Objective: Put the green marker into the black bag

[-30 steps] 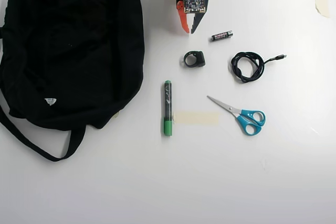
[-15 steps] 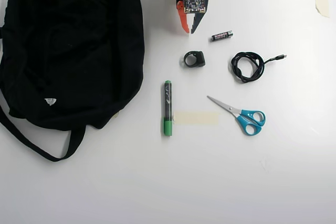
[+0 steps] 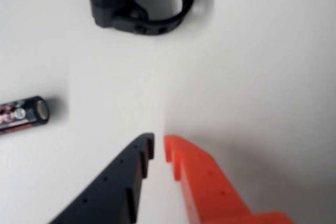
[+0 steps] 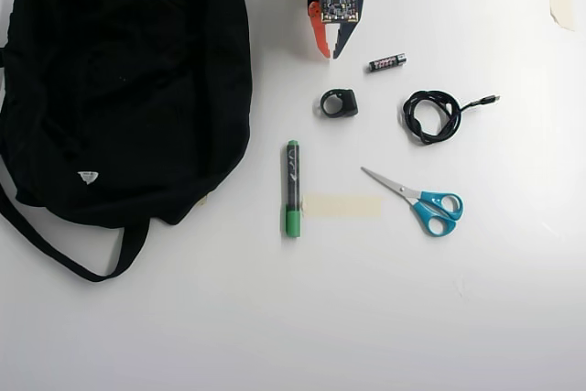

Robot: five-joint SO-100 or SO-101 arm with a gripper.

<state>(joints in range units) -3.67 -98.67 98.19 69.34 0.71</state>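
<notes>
- Claw (image 4: 330, 55) sits at the far edge of the table in the overhead view, fingers pointing toward the near side. Empty; the orange and black tips are nearly together with only a thin sliver of table between them, so I read it as clenched on nothing. Wrist view agrees (image 3: 158, 145).
- Black ring-shaped clip (image 4: 339, 103) lies just near-side of the tips, squarely between the claw and its target. Risk: a straight reach could knock or snag it.
- Small battery (image 4: 387, 62) lies just right of the claw in the overhead view; round, so a brush from a finger would likely send it rolling.
- Green marker (image 4: 292, 189) lies flat on the table, long axis running far to near, green at both ends. Untouched, well apart from the claw, just right of the bag's edge.
- Strip of tape (image 4: 341, 206) on the table looks to touch the marker's near end. Risk: round barrel may roll or slip when pinched, and the fingers must spread first.
- Black bag (image 4: 119, 89) fills the far left, straps trailing near-left, small white tag showing. Risk: I cannot make out an opening; fabric is uniformly dark, so a drop may land on top, not inside.
- Scissors (image 4: 423, 201) and coiled cable (image 4: 432, 115) sit right, out of the likely path.
- Hidden: bag cut off at the far and left edges; the arm behind the claw is out of frame; wrist view is blurred and shows neither marker nor bag.
</notes>
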